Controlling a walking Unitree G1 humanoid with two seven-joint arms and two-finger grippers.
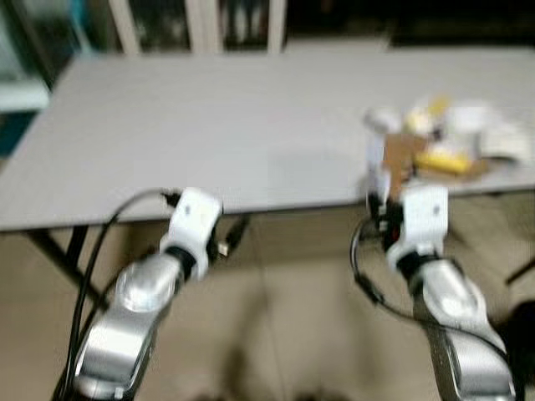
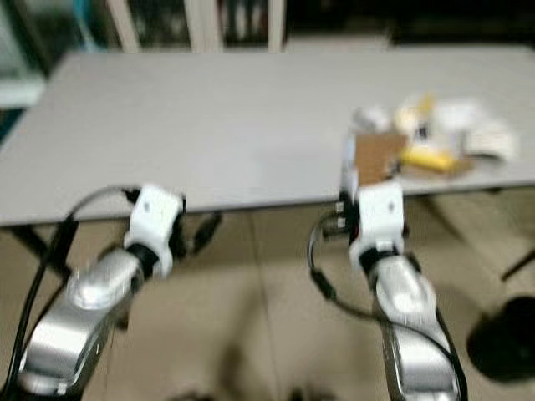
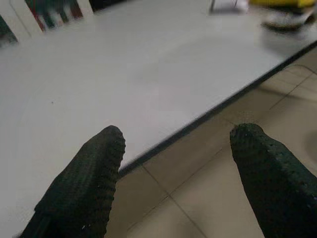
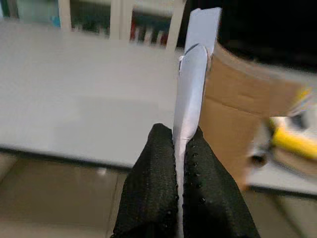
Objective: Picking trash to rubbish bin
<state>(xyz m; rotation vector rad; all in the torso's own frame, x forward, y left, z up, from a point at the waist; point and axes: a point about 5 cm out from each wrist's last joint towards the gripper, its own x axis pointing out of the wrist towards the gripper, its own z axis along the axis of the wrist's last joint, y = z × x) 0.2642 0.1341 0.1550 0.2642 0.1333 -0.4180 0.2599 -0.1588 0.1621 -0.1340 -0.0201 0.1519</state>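
My right gripper (image 4: 181, 134) is shut on a flat piece of cardboard (image 4: 195, 69), white on one face and brown on the other, held upright. In the eye views that cardboard (image 1: 399, 154) stands at the table's front edge, just left of a blurred pile of trash (image 1: 460, 134) of white scraps and a yellow item (image 1: 443, 160). My left gripper (image 3: 176, 136) is open and holds nothing. It hovers a little above and in front of the front edge of the white table (image 1: 209, 125), left of the middle, where its black fingers (image 1: 234, 236) poke out near the rim.
Tiled floor lies under and before the table. A dark round object (image 2: 506, 338) sits on the floor at the far right. Black table legs (image 1: 58, 255) slant down at the left. Cabinets (image 1: 201, 21) stand behind the table.
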